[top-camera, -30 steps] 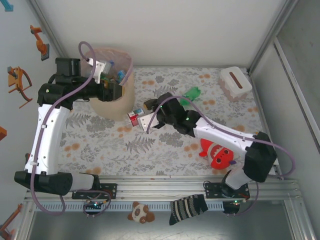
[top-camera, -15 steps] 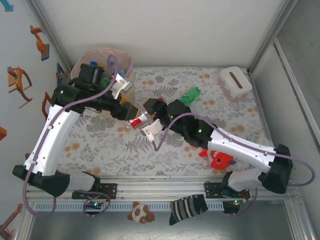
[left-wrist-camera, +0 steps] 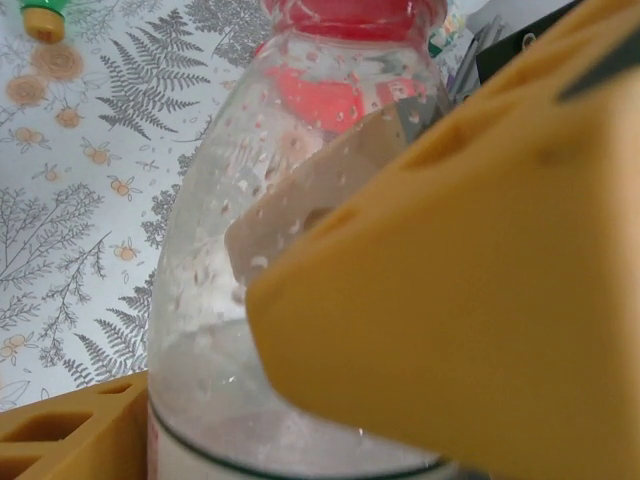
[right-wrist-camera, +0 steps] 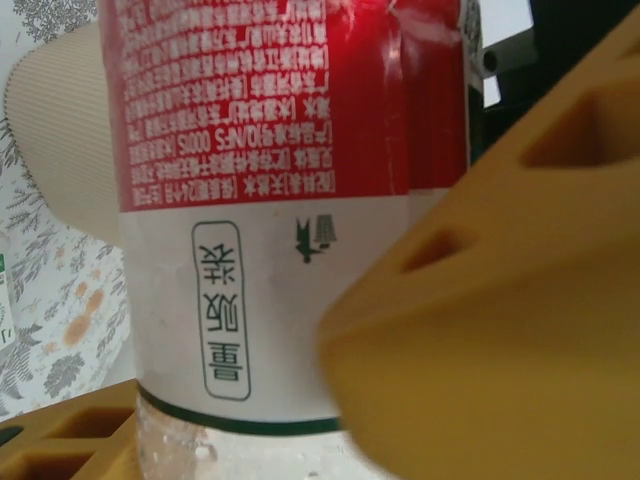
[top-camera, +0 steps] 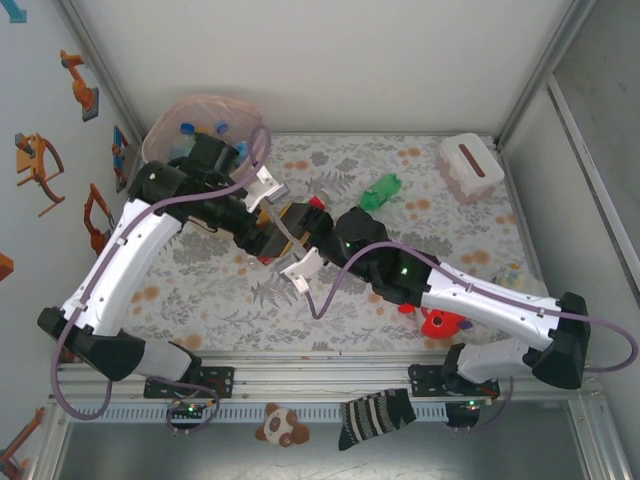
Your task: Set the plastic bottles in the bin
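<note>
Hanging above the middle of the table, the red-labelled bottle sits between both sets of orange fingers at once, clear of the patterned cloth, with its red cap end up in the left wrist view. The right gripper is partly closed and has the labelled body pinched between its fingers. The left gripper straddles the clear body with its jaws set wide, and I cannot tell whether its pads press the plastic or merely stand beside it. This reads as a handover in mid-air, with the left arm meant to carry the bottle away. The bin stands at the far left corner, just behind the left arm's elbow, and a few blue-capped bottles lie inside its pink liner. A green bottle lies on the table beyond the right arm, so the job is not finished. The main risk is timing: if the right fingers let go before the left ones have closed firmly, the bottle drops and rolls across the cloth. The thin, smooth, beaded wall may also slide or buckle under a squeeze. If both arms hold on and pull apart, the bottle could twist free. With the two wrists this close, the fingers may clash, and a hasty swing toward the bin could knock its rim.
</note>
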Motion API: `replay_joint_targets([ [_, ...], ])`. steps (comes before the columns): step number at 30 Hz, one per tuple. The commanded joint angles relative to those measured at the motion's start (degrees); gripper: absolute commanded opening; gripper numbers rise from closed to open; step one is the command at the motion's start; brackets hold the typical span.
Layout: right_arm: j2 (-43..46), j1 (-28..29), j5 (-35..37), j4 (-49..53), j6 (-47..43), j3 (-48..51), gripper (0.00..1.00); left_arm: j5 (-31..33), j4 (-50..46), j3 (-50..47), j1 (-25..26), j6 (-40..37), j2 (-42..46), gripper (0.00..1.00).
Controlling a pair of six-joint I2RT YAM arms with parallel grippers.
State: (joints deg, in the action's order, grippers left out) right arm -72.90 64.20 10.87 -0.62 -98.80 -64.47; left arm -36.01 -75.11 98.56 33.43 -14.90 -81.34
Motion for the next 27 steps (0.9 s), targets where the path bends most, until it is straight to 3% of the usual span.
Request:
replay_joint_targets([
  [1,1.91,0.66,1.82,-0.48,-0.78,-0.4,0.62,-0.33,-2.41,1.78,0.71,-2.32,-0.46,0.73],
  [15,2.81,1.42,3.84,0.92,-0.62,0.35,0.66,0.18,-2.85,2.72,0.94,-3.22,-1.13,0.54],
  [20,3.58,1.7,5.62,2.7,0.21,0.9,0.86,2.53,-2.76,3.44,0.77,-3.3,-1.34,0.52],
  [27,6.15,1.97,7.65,6.14,4.73,1.14,0.92,5.38,0.25,4.73,-1.62,-1.45,-0.72,0.52],
])
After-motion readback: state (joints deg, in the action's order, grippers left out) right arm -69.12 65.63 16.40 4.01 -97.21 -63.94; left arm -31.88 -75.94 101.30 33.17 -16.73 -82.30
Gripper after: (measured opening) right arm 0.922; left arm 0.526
